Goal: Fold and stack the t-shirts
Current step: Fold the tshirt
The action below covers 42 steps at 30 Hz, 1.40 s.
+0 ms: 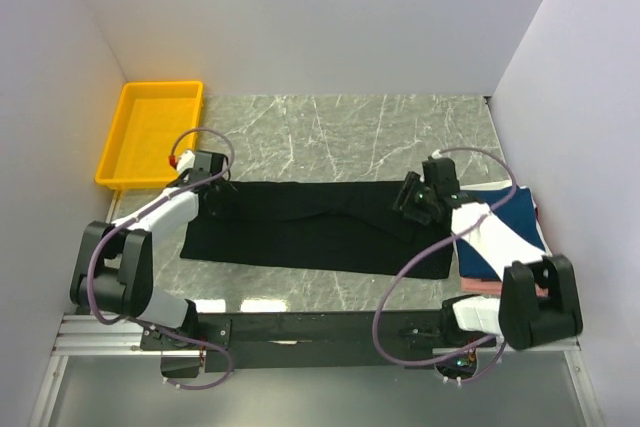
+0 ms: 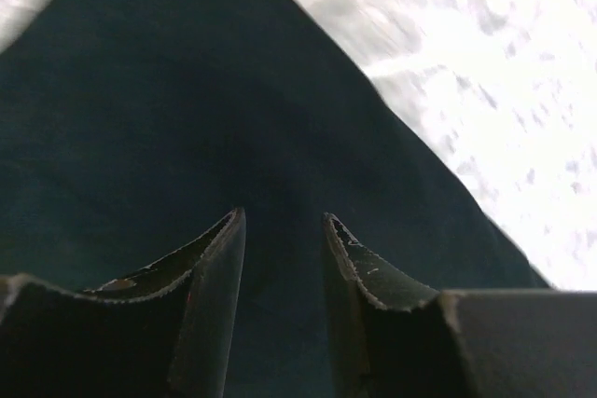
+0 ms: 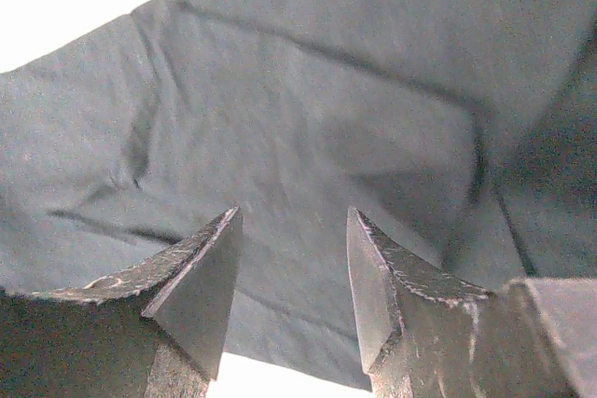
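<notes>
Black t-shirt (image 1: 310, 232) lies as a long band across the middle of the marble table (image 1: 330, 127), with an arm over each end.
Its narrow outline suggests the lengthwise fold is done and a crosswise one is due, which would explain an arm at each end. The folded stack (image 1: 522, 199), navy cloth showing, sits at the right edge just beside the shirt, likely its destination. The yellow tray (image 1: 160, 84) stands apart at the far left. The left gripper (image 2: 283, 221) and the right gripper (image 3: 294, 216) each hang with jaws moderately parted, cloth beneath them and nothing between.
</notes>
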Motion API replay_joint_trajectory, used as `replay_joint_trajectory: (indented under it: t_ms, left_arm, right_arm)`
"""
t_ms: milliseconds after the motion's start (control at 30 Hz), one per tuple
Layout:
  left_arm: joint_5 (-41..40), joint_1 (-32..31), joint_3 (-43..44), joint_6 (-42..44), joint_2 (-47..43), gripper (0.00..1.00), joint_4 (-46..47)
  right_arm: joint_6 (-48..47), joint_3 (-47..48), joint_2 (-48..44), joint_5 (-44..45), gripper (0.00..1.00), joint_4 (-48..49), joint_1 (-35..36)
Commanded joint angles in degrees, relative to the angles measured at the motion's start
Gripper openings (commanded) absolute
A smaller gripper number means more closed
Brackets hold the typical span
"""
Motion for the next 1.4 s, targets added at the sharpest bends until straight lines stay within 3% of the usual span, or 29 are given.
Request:
replay_joint_trajectory:
  t_ms: [0,200,300,467,600,800,1033,1367]
  left_arm:
    - [5.35,-2.35,3.13,4.25,0.97,0.43,5.06]
    - [13.26,-9.38,6.99,9.88,3.34,0.44,12.27]
    - [14.32,-14.20,14.26,12.34,7.29,0.45,12.97]
    - [16.60,-20.98,24.91,16.11,17.66,0.49,12.63]
    - [19.33,-24.32,36.14,19.02,25.92,0.52,11.40]
    - [21.87,-27.58,45.65,21.05,35.77,0.55,9.64]
    - [24.60,-29.60,51.03,21.84,42.63,0.56,8.41]
    - [25.13,-31.36,52.35,21.14,44.83,0.53,7.79]
  right_arm:
    - [-0.65,6.01,5.04,5.28,0.56,2.90,1.54]
    - [-1.61,11.55,11.03,8.79,0.56,2.11,1.54]
    - [-1.79,12.35,11.66,10.30,0.56,0.97,0.14]
    - [-1.35,9.63,9.91,8.89,0.56,0.70,-3.20]
    - [-0.30,5.77,7.62,7.84,0.56,1.84,-4.43]
    - [0.32,2.16,5.16,5.47,0.56,3.08,-6.72]
    - [-0.21,-0.48,2.78,5.03,0.57,3.34,-8.12]
    - [0.14,-1.71,3.40,1.59,0.55,5.36,-8.74]
